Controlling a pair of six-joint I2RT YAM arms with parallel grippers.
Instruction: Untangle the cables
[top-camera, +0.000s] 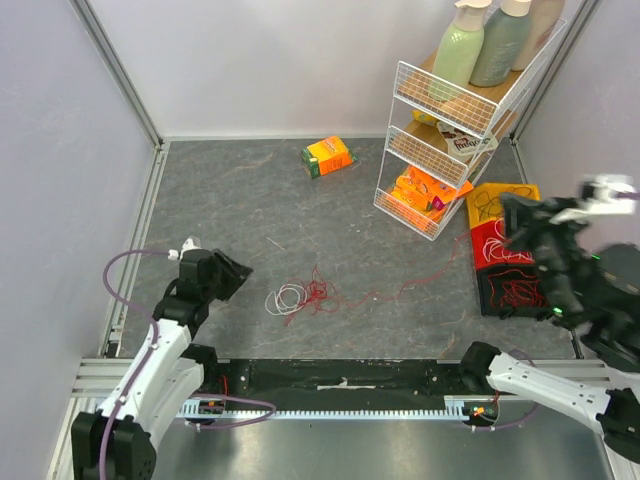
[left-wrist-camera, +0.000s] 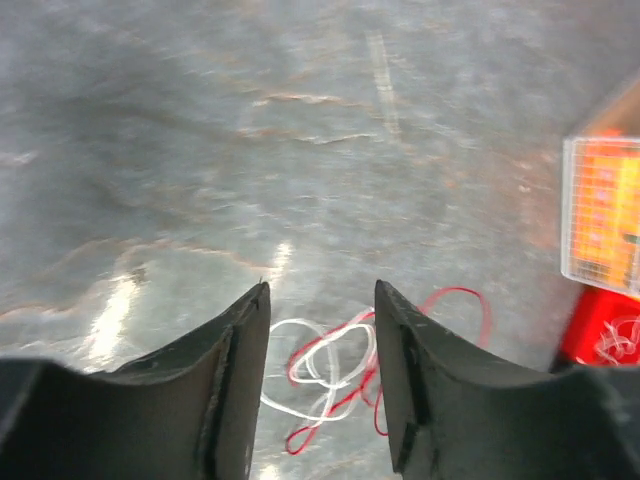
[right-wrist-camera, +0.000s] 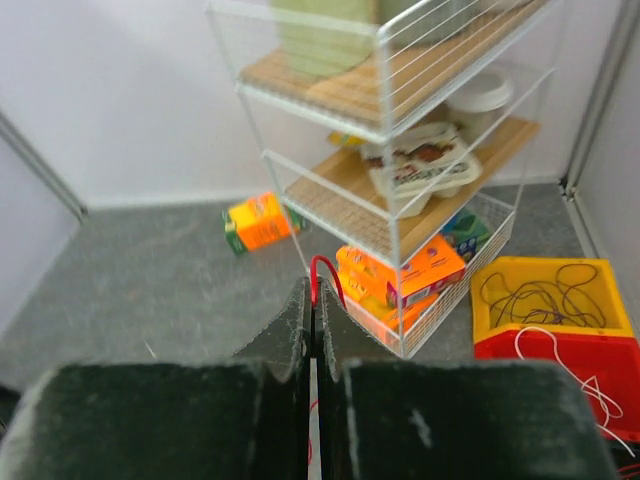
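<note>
Left gripper (top-camera: 228, 272): low over the left of the table, jaws apart, holding nothing
Tangle: white cable (top-camera: 287, 298) in small loops, touching and crossed with red cable (top-camera: 315, 292), on the grey table (top-camera: 230, 200) near the middle, just right of the left gripper; in the left wrist view it lies between and past the two fingers
Red strand: a thin line of the red cable trails from the tangle to the right, toward the bins
Orange box (top-camera: 328, 156): on its side at the far end, well apart from the tangle
Wire rack (top-camera: 440, 150): three tiers at the far right, bottles (top-camera: 480, 45) on top, packets on the lower shelves
Right gripper (right-wrist-camera: 312, 290): raised at the right, fingers pressed together on a small loop of red cable that arches above the tips
Bins: yellow bin (top-camera: 520, 188) holds a black cable (top-camera: 490, 208); red bin (top-camera: 485, 258) just near of it holds a white wire (right-wrist-camera: 560, 360); black bin (top-camera: 483, 292) nearest holds red wires (top-camera: 518, 292)
</note>
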